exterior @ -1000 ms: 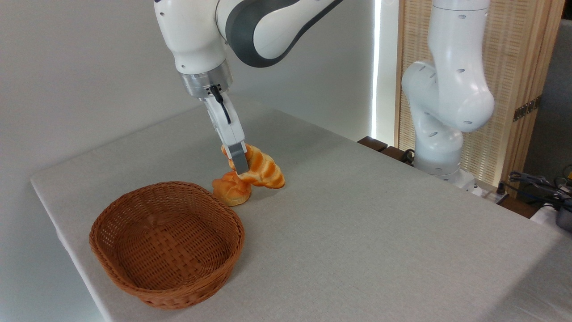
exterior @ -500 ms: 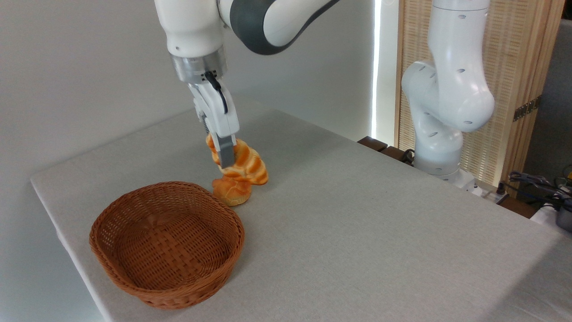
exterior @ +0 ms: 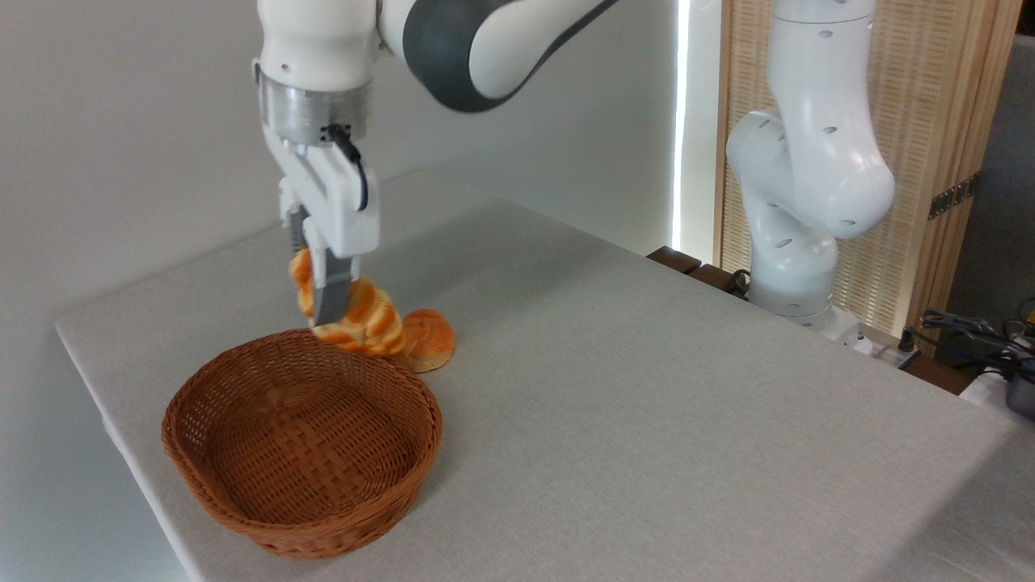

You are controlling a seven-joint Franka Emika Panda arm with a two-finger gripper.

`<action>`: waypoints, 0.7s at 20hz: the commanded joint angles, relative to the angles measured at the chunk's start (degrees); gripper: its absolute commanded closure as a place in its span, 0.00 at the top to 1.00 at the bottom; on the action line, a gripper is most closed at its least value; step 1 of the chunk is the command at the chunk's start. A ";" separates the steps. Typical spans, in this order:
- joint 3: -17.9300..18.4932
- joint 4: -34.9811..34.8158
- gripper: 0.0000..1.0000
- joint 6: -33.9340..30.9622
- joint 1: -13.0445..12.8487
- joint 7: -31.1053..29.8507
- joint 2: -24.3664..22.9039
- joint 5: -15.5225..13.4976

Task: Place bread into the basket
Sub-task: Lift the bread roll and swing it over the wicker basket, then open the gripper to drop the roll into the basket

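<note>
The tool [exterior: 322, 303] is clamped on the braided bread loaf [exterior: 360, 319], its grey fingers [exterior: 330, 297] pinching the loaf near its upper left end. The loaf hangs tilted in the air, high end to the left, its lower end down and to the right, golden-orange plaits facing the camera. It sits just above the far rim of the wicker basket [exterior: 301, 440], not inside it. The basket lies on the grey tabletop [exterior: 647, 404] near the front left corner, with nothing in it. A small round orange bun [exterior: 427, 339] rests on the tabletop just behind the basket's far right rim, partly hidden by the loaf's lower end. The white arm [exterior: 808, 162] rises from its base at the tabletop's right edge.
</note>
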 commanded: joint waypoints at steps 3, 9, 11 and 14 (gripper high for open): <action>1.11 4.10 1.00 1.86 0.03 -1.81 4.09 -1.56; 1.11 4.10 1.00 3.62 0.03 -2.16 4.71 -1.74; 1.02 4.10 1.00 3.54 0.03 -2.16 4.54 -1.74; 1.02 4.79 1.00 2.58 -0.06 -5.30 3.92 -1.30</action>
